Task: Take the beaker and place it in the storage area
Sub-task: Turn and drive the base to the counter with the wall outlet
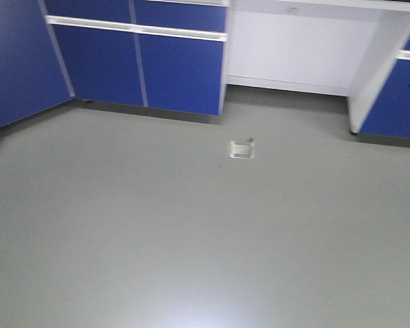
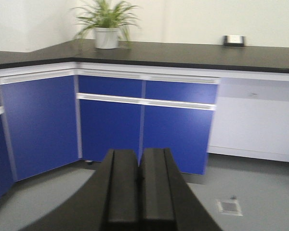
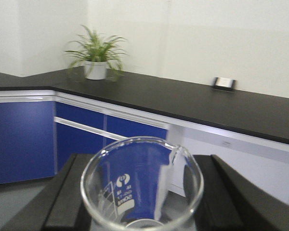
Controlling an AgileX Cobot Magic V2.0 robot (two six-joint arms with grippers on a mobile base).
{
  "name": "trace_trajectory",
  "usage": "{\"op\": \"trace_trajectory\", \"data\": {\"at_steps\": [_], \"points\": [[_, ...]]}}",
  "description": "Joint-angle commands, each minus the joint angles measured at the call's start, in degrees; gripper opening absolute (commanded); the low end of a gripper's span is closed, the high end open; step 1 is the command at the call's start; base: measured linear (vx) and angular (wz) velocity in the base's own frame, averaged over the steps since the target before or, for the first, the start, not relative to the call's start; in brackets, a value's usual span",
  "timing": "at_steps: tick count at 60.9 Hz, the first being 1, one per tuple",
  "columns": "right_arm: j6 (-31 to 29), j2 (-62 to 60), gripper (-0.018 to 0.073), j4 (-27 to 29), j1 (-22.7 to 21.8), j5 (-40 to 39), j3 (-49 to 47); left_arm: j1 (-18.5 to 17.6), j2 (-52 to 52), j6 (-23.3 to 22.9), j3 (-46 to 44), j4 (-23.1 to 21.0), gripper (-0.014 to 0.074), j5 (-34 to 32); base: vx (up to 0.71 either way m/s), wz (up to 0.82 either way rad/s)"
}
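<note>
In the right wrist view the beaker point(image 3: 135, 192), clear glass with a flared rim, a pour lip and white markings, stands upright between the two black fingers of my right gripper point(image 3: 142, 166), which is shut on it. Beyond it, a long matte black bench top, the storage area point(image 3: 192, 101), carries a small black box with a white socket face point(image 3: 225, 83). In the left wrist view my left gripper point(image 2: 138, 161) is shut, its fingers pressed together with nothing between them. The same bench top point(image 2: 183, 53) and socket box point(image 2: 233, 40) show there too.
A potted plant point(image 3: 95, 60) stands on the bench top's left corner. Blue cabinet doors point(image 1: 181, 72) and a white knee-space panel point(image 1: 294, 51) run under the bench. The grey floor has a small square drain point(image 1: 242, 149).
</note>
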Motion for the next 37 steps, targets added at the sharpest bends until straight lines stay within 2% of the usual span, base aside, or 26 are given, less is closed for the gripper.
{"op": "trace_trajectory", "data": {"at_steps": [1,37], "points": [[0.04,0.16,-0.0003,1.11,-0.18,1.1,-1.67,-0.43,-0.99,-0.33,1.25,-0.32,-0.0008,-4.59,-0.07,-0.63],[0.04,0.16,-0.0003,1.11,-0.18,1.1,-1.67,-0.43,-0.99,-0.33,1.25,-0.32,-0.0008,-4.59,0.04,-0.65]]}}
